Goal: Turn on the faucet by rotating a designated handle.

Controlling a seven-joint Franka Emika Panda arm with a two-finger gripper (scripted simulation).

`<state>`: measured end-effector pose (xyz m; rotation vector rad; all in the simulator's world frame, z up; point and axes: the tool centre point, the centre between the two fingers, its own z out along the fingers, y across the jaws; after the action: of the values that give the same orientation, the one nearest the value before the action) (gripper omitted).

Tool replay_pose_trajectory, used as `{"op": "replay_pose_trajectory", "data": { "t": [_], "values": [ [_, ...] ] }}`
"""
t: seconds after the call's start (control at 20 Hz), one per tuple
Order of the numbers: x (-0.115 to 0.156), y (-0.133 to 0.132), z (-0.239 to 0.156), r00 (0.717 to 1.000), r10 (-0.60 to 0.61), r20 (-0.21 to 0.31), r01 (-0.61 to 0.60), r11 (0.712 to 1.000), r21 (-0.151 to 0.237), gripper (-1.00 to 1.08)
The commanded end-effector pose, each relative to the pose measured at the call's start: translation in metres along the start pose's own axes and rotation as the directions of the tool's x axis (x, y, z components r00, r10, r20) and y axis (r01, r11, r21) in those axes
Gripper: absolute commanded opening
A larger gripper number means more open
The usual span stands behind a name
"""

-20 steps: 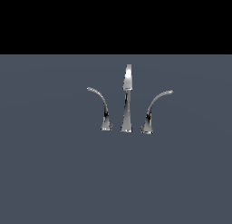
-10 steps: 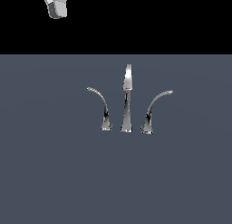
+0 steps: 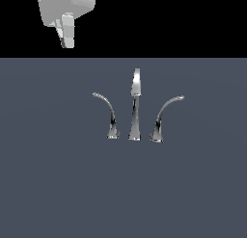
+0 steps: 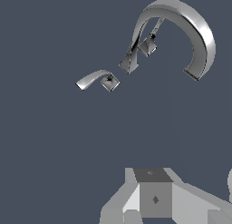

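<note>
The chrome faucet stands mid-floor in the exterior view, with its tall spout [image 3: 135,107] in the centre. The handle [image 3: 109,112], a slim hooked lever on a small foot, is on the exterior view's left of the spout. The thicker lever [image 3: 162,117] with a flared foot is on the right. My gripper [image 3: 68,42] hangs high above and well off to the exterior view's left of the handle, touching nothing. Its fingers overlap, so the gap is hidden. In the wrist view the spout is a big arch [image 4: 192,26] between two levers; a finger of my gripper, with its dark tip pad, shows at the bottom.
The faucet set stands on a plain dark grey floor [image 3: 58,184]. Behind the floor's far edge the background is black.
My gripper has come into the exterior view from the top left and moved down and rightward. The faucet and its levers have not moved.
</note>
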<state>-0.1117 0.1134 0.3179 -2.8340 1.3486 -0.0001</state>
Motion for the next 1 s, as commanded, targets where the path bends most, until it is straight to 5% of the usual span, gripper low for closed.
{"op": "replay_pose_trajectory", "data": {
  "t": [0.0, 0.5, 0.95],
  "values": [
    [0.005, -0.01, 0.01, 0.999, 0.054, 0.001, -0.054, 0.999, 0.001, -1.0],
    [0.03, -0.045, 0.048, 0.966, 0.258, 0.002, -0.258, 0.966, 0.002, -1.0],
    [0.06, -0.071, 0.084, 0.899, 0.438, 0.001, -0.438, 0.899, 0.001, -1.0]
  ]
}}
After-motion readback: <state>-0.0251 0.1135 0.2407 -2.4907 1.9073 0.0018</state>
